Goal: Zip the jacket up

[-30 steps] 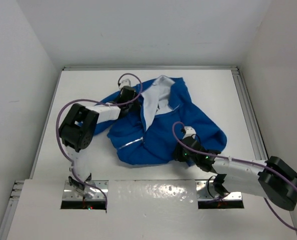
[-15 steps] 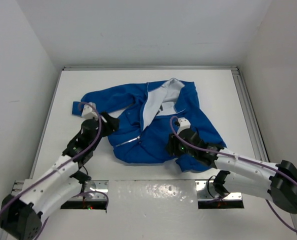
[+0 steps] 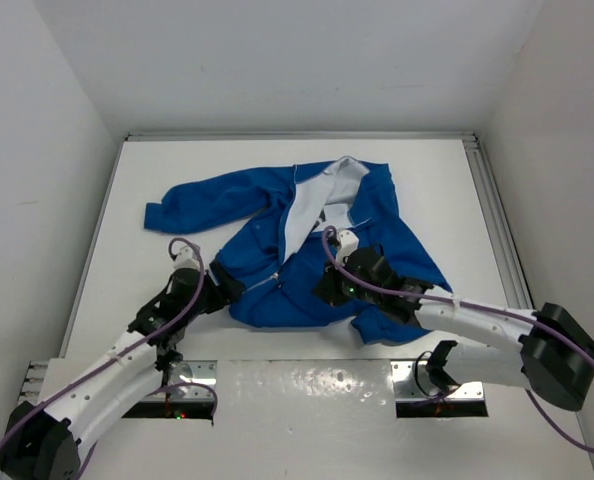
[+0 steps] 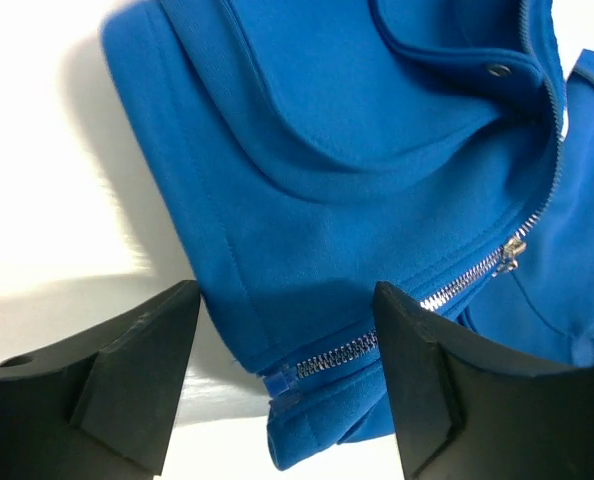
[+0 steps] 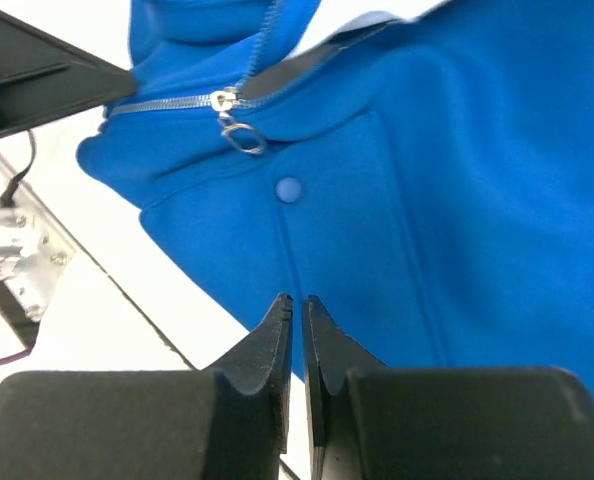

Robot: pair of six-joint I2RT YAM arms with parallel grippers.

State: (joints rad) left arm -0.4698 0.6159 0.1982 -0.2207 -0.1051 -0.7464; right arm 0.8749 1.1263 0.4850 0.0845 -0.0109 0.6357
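The bright blue jacket (image 3: 307, 240) lies spread on the table, front partly open, with the white lining (image 3: 307, 205) showing. My left gripper (image 3: 225, 287) is open at the lower left hem. In the left wrist view its jaws (image 4: 287, 290) stand wide apart on either side of the zipper's bottom end (image 4: 322, 358), and the slider (image 4: 515, 250) sits further up. My right gripper (image 3: 325, 288) is shut and empty over the lower front panel. In the right wrist view its tips (image 5: 295, 300) hover above blue fabric, below a snap button (image 5: 289, 188) and the zipper slider (image 5: 227, 102).
White walls close in the table (image 3: 137, 200) on the left, back and right. A metal rail (image 3: 492, 220) runs along the right edge. The arm bases and mounting plates (image 3: 172, 385) sit at the near edge. One left finger (image 5: 37, 70) shows in the right wrist view.
The jacket went from bunched to spread out, with the left sleeve laid out to the left. My left gripper moved from the sleeve down to the bottom hem. My right gripper shifted slightly left.
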